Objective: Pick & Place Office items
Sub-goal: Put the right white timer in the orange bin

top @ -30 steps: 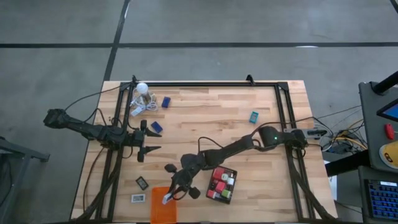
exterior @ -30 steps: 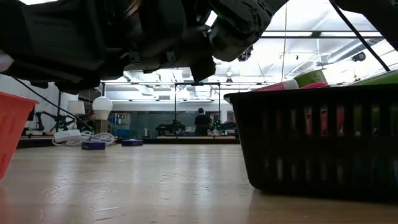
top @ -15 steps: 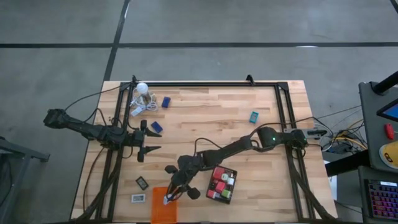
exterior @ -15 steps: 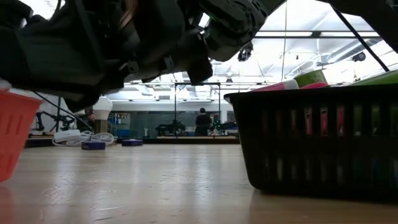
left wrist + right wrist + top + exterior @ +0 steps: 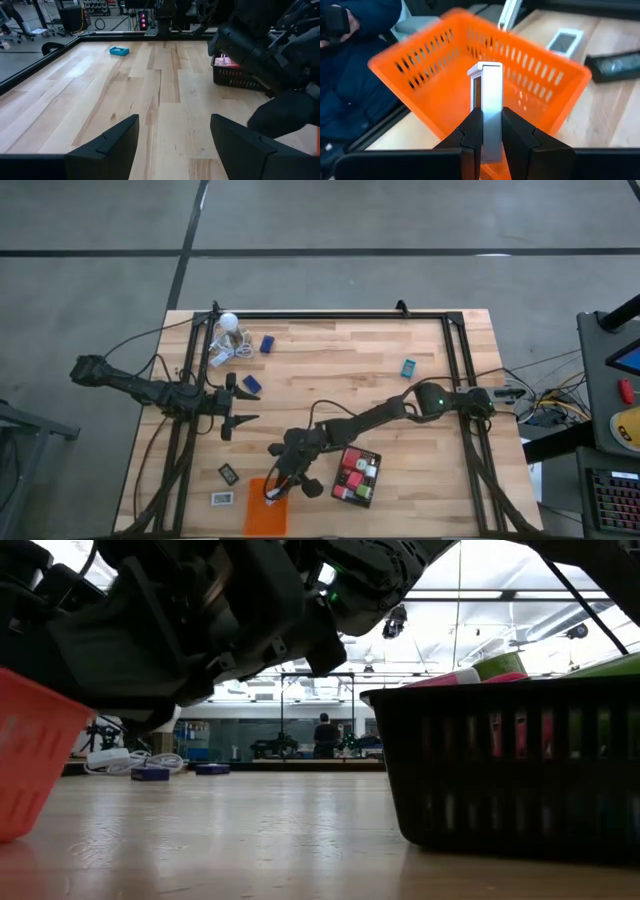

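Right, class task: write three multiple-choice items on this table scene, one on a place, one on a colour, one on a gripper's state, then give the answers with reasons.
1. Where is the right gripper?
A. over the orange basket
B. at the light bulb
C. beside the teal box

2. What colour is the basket holding pink and green items?
A. orange
B. black
C. white

3. What is the right gripper doing?
A. open, empty
B. shut on a white flat piece
C. shut on a blue block

Answers:
1 A, the high view shows it at the orange basket's edge.
2 B, the black basket holds them.
3 B, the right wrist view shows the fingers pinching the piece.
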